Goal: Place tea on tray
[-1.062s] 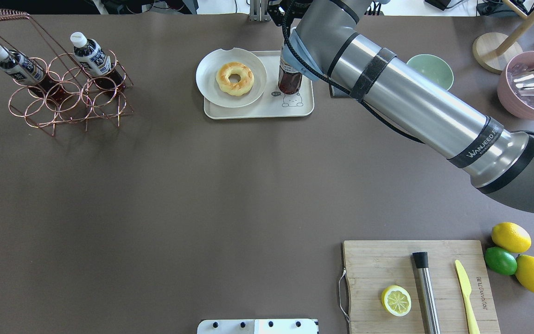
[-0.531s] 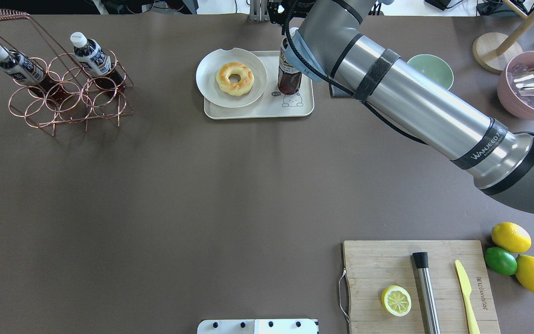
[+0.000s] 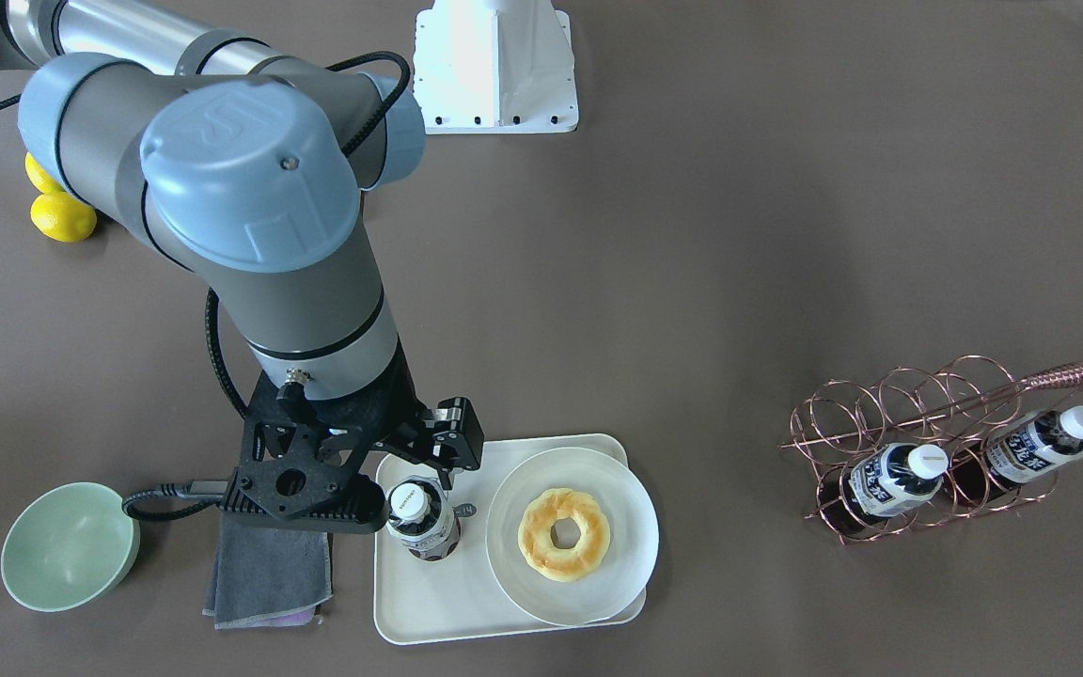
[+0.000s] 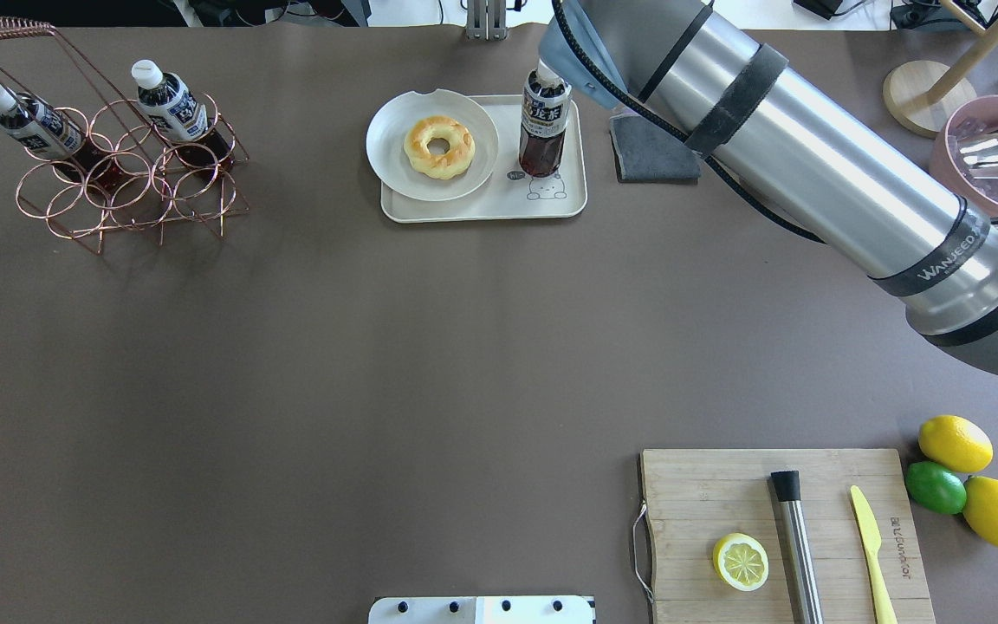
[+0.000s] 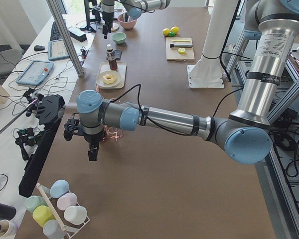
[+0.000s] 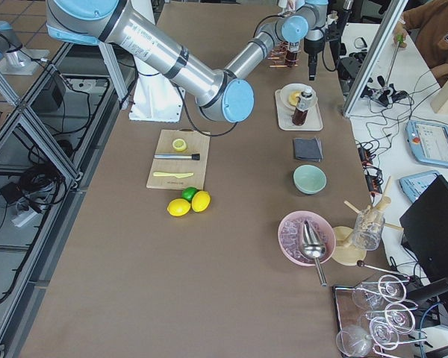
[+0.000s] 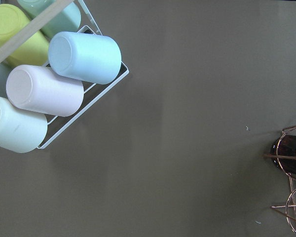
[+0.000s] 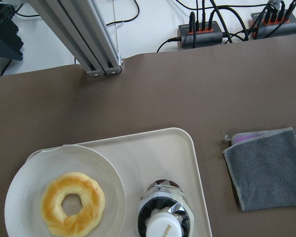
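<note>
The tea bottle [image 4: 544, 121] stands upright on the cream tray [image 4: 564, 204], at the tray's right end next to the bear drawing. It also shows in the front view [image 3: 421, 527] and from above in the right wrist view [image 8: 165, 217]. My right gripper [image 3: 419, 461] hangs just above the bottle, apart from it, and looks open and empty. Two more tea bottles [image 4: 170, 104] [image 4: 31, 121] lean in the copper wire rack. My left gripper [image 5: 92, 149] hovers far off past the rack; I cannot tell whether it is open or shut.
A white plate with a doughnut [image 4: 438, 146] fills the tray's left end. A grey cloth [image 4: 651, 152] and a green bowl [image 3: 70, 543] lie right of the tray. A cutting board [image 4: 776, 529] with a lemon half, a bar tool and a knife sits near right. Pastel cups [image 7: 84, 57] lie below the left wrist.
My right arm has risen and drawn back from the tray. The tea bottle, earlier half covered by the wrist, now stands free on the tray.
</note>
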Robot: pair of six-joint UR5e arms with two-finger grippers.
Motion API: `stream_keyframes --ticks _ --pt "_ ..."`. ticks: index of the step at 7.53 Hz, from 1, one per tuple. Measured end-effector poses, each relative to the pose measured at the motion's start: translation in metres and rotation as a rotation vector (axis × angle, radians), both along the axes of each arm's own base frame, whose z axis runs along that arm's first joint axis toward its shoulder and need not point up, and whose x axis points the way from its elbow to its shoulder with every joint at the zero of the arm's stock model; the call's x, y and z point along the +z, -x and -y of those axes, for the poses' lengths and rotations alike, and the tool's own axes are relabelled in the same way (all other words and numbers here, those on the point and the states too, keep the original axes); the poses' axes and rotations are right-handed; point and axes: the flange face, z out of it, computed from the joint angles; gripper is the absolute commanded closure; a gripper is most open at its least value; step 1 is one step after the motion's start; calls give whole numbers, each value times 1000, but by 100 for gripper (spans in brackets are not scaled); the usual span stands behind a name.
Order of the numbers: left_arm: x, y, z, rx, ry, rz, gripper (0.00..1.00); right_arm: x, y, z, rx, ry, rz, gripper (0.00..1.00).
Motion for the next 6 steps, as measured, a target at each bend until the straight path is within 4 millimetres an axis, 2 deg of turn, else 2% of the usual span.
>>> stream_keyframes --ticks 1,2,3,5,6 --pt "0 0 0 -1 2 -1 2 -5 -16 -10 1 8 -12 0" --pt "1 0 0 -1 3 -1 2 3 -34 -20 -15 11 -46 0" --pt "2 0 -1 0 5 0 2 19 -59 -31 -36 19 -93 0" --pt "6 -1 -3 0 11 -1 2 71 -125 -58 -108 47 -202 0" --pt "9 -1 -4 2 17 0 2 119 -169 -79 -159 73 -260 0"
